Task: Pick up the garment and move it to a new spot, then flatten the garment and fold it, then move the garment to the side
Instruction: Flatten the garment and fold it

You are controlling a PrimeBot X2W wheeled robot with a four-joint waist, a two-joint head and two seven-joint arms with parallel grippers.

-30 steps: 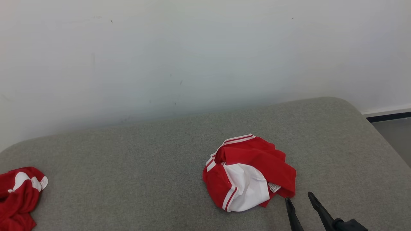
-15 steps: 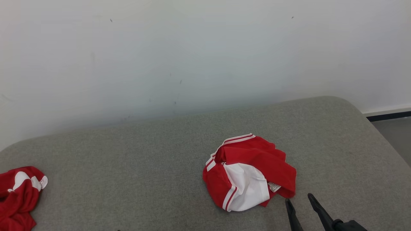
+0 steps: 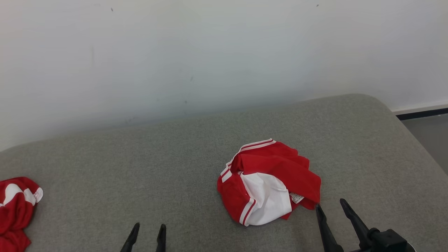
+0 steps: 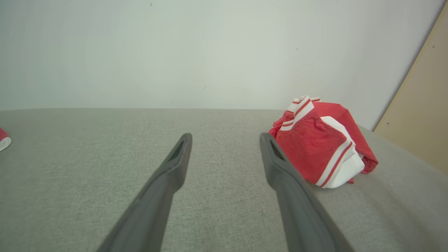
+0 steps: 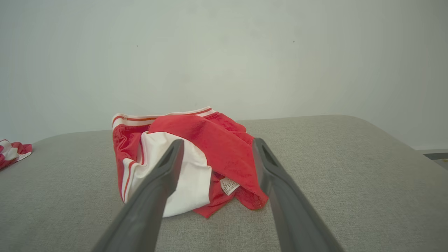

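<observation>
The garment (image 3: 269, 182) is a crumpled red and white piece with striped bands, lying in a heap on the grey padded surface (image 3: 140, 168). In the right wrist view the garment (image 5: 196, 157) sits just beyond the fingertips, with a small label showing. My right gripper (image 3: 330, 206) stands open at the garment's near right edge, with nothing between its fingers. My left gripper (image 3: 148, 229) is open at the bottom of the head view, well to the left of the heap. In the left wrist view the garment (image 4: 322, 140) lies to the right of the open fingers.
A second red and white cloth (image 3: 15, 206) lies at the surface's far left edge, and the cloth (image 5: 12, 152) also appears small in the right wrist view. A white wall (image 3: 210, 52) rises behind. The surface's rounded right edge drops to the floor (image 3: 430, 136).
The head view has tilted a little, shifting everything up. My left gripper's fingertips have come into view at the bottom. My right gripper reaches slightly further toward the garment.
</observation>
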